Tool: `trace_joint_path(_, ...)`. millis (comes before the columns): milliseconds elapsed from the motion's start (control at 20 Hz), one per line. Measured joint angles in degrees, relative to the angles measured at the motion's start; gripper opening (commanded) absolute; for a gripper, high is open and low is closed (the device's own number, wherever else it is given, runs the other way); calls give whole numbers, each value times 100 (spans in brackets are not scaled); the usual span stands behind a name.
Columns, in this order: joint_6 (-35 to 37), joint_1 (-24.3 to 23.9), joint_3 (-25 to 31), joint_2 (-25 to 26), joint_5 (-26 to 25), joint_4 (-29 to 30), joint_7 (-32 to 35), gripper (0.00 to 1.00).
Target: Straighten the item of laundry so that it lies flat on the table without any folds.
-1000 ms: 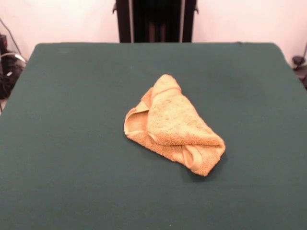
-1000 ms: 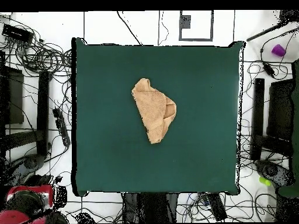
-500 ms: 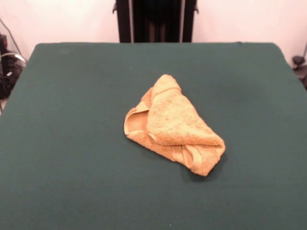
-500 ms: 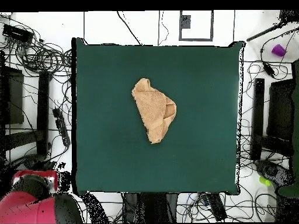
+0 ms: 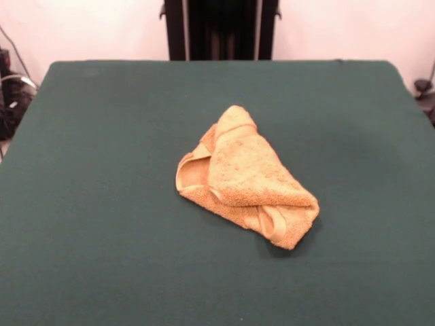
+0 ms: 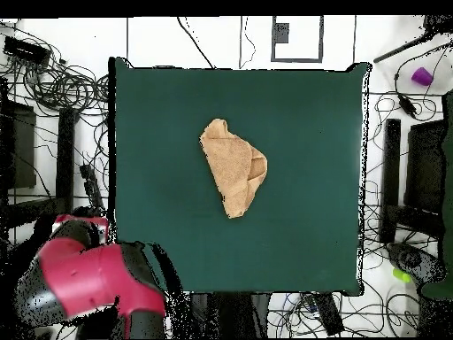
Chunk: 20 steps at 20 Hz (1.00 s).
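The golden-orange towel [image 5: 246, 178] lies bunched and folded over itself near the centre of the green table [image 5: 102, 204] — untouched, since only the red arm [image 6: 88, 279] shows beside the table and its gripper is out of sight.

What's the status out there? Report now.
End effector not in view; red arm off the table's corner. Towel folded over itself, mid-table, not flat. Nothing in the way.
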Motion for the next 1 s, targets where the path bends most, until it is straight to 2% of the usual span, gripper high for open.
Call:
trace_joint_path(50,-179,-82,1,245,2,-42,0,0)
trace_joint_path(300,-269,-146,-2,621,-1,-132,0,0)
trace_joint_path(600,-216,-257,166,868,99,-243,0,0)
trace_joint_path(750,-422,-1175,1216,947,373,-80,0,0)
trace_joint_path(800,-629,-1646,1710,1056,360,-9,0,0)
trace_joint_path(900,-839,-2051,2107,1190,291,40,0,0)
trace_joint_path(1000,-1168,-2704,2682,1476,44,90,0,0)
